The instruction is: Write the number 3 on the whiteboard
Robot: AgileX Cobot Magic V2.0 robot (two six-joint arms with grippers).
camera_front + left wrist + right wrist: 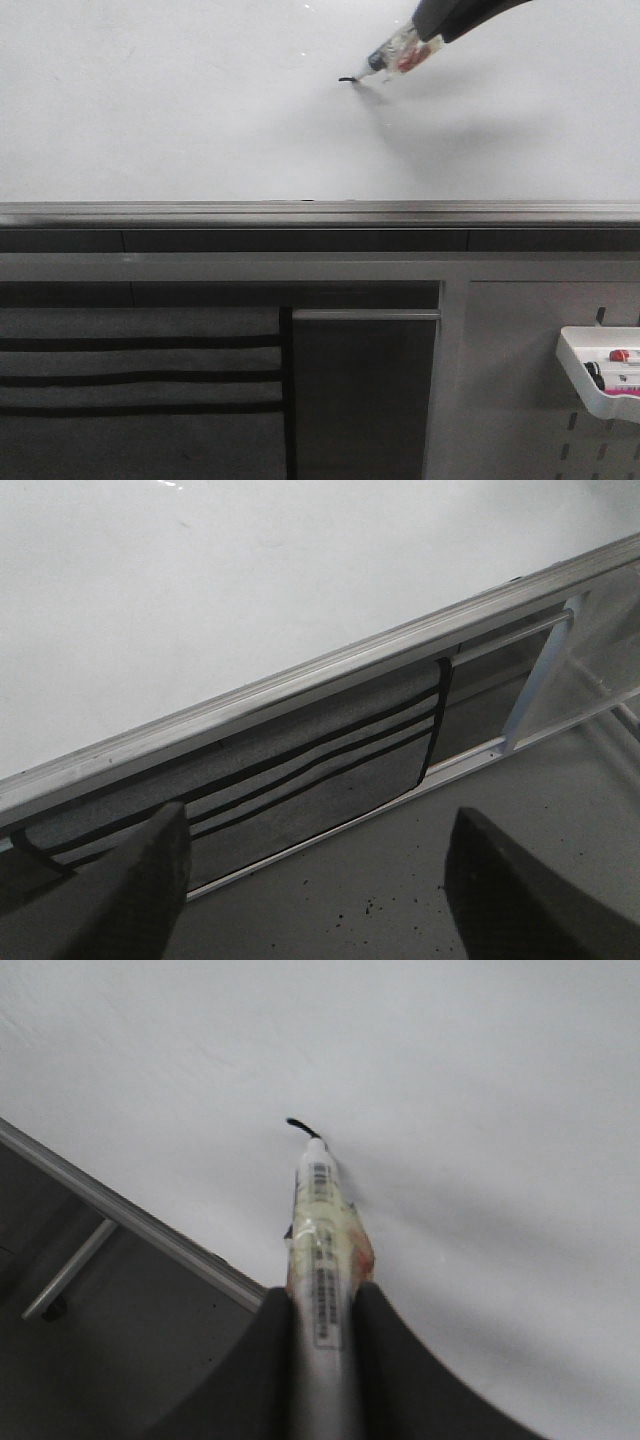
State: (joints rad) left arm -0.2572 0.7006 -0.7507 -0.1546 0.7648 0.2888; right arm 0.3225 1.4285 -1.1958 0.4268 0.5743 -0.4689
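there, the right gripper (322, 1305) had its jaws clamped on a marker (397, 55), long axis slanting down-left, tip seemingly touching the whiteboard (180, 110) at the number 3 (347, 79), merely a short stroke. the left gripper (315, 865) hung wide, well apart.

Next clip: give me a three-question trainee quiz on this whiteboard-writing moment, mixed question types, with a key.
1. True or false: the marker is clamped between the right gripper's fingers.
2. How much of the number 3 is on the whiteboard now? A) the complete digit B) only a short black stroke at the marker tip C) nothing at all
3. Fill in: the left gripper holds ____.

Key
1. True.
2. B; both the front and right wrist views show just a small curved mark.
3. Nothing; its fingers stand apart, below the board's metal rail.
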